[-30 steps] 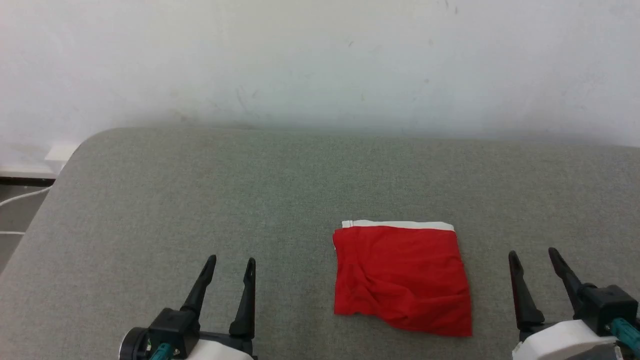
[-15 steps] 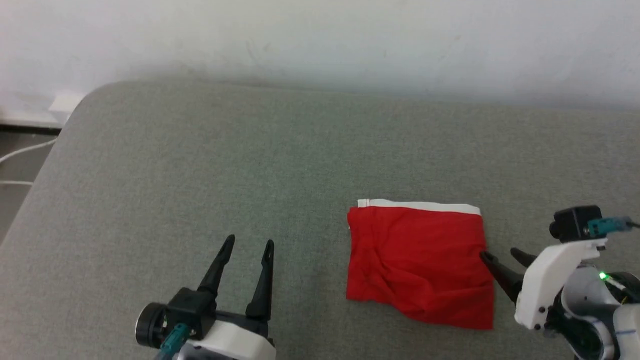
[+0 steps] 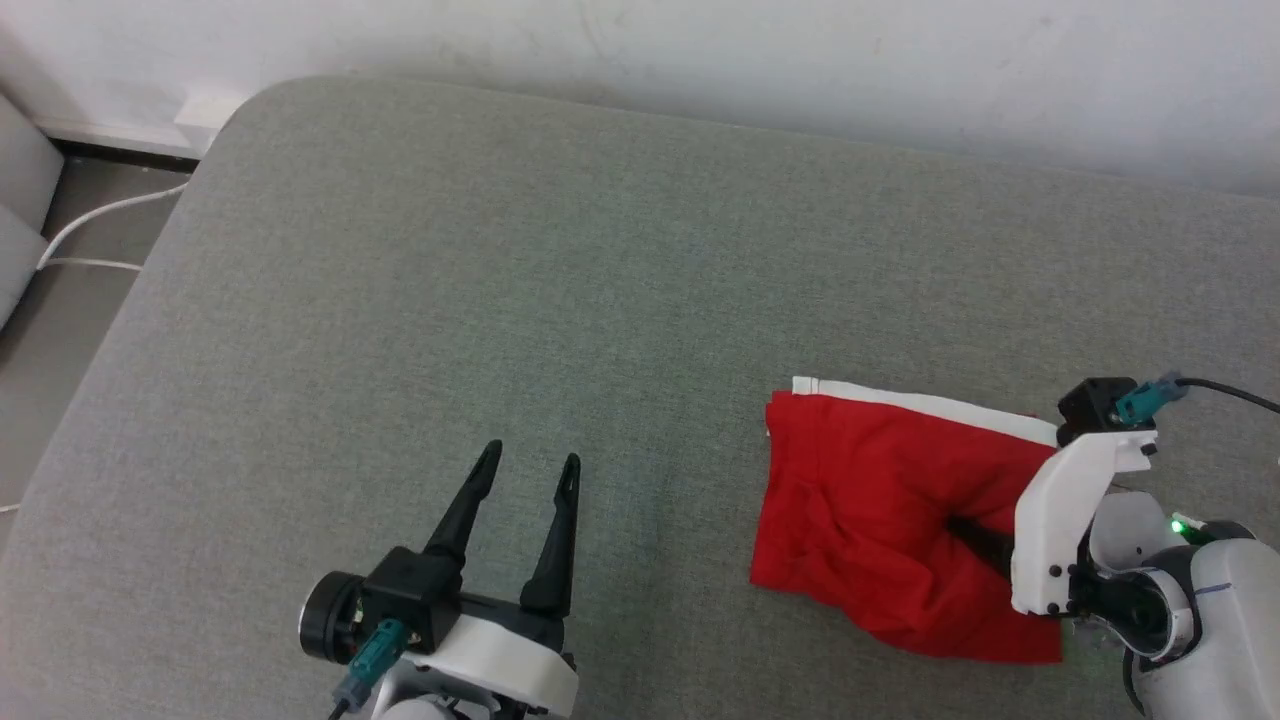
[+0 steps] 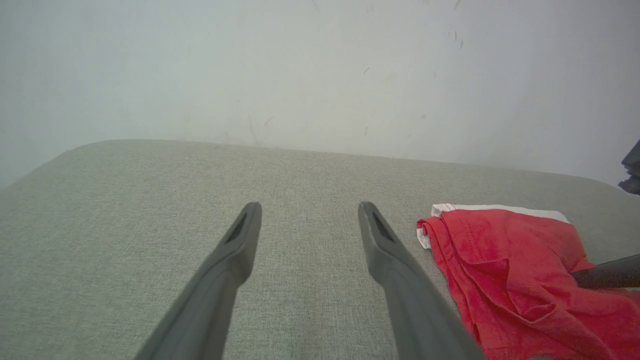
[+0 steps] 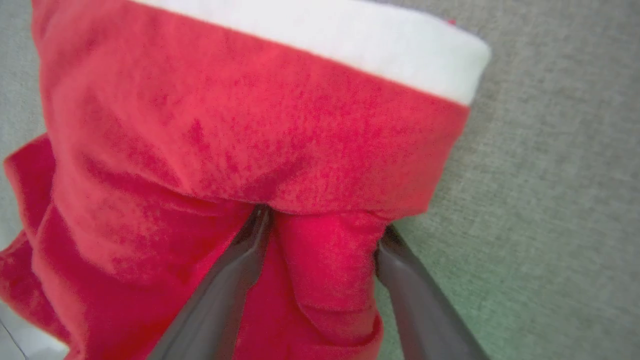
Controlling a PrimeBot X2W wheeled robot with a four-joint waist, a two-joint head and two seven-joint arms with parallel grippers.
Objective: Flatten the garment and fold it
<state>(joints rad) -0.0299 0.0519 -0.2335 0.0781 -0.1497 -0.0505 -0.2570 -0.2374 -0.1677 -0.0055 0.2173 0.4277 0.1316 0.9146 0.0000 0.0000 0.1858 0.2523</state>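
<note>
The garment (image 3: 870, 510) is a pair of red shorts lying folded on the grey padded surface, with a white band along its far edge and creases at its near side. My right gripper (image 3: 965, 530) reaches in from the right over the garment's right part. In the right wrist view the right gripper (image 5: 325, 220) is open. A ridge of the garment (image 5: 240, 125) lies between its fingers, and a fold covers the tips. My left gripper (image 3: 532, 455) is open above bare surface, left of the garment. The left wrist view has the left gripper (image 4: 309, 206) beside the garment (image 4: 505, 260).
The grey padded surface (image 3: 500, 250) runs back to a white wall and has a rounded far-left corner. Past its left edge lies the floor, with a white cable (image 3: 90, 215) and a grey cushion (image 3: 20, 200).
The camera has tilted down and shifted. My right gripper has turned and moved left, from beside the garment onto its right part, and fabric is now between the fingers. The left gripper stayed open.
</note>
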